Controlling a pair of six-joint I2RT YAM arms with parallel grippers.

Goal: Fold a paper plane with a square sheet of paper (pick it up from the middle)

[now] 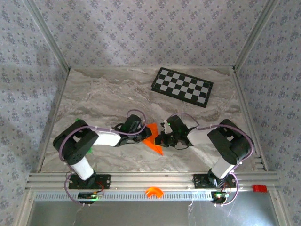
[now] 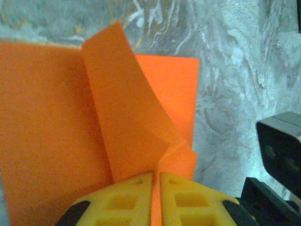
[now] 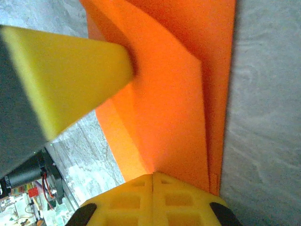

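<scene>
The orange sheet of paper (image 1: 155, 146) lay partly folded near the middle of the marble table (image 1: 108, 94), a little toward the near edge, between the two arms; the left gripper (image 1: 143, 134) reached it from the left and the right gripper (image 1: 162, 140) from the right, their tips close together over it. From the left wrist the paper (image 2: 47, 132) lay flat across the left of the picture, with one flap raised and curling down into a creased corner; the left gripper (image 2: 156, 175) was slightly open around that corner, a thin strip of orange showing in the narrow slit between its yellow fingers (image 2: 122, 197). From the right wrist the paper (image 3: 178, 94) showed as several overlapping layers running away from the camera; the right gripper (image 3: 153, 175) was shut tight, its yellow fingers (image 3: 183, 197) meeting in a line where the layers ran into them, so it pinched the paper's edge. A blurred yellow wedge (image 3: 66, 75) pressed in from the left of that picture. A checkerboard (image 1: 182, 86) lay at the far right of the table, well apart from the paper; a small orange arch-shaped piece (image 1: 153, 191) sat on the rail at the near edge.
</scene>
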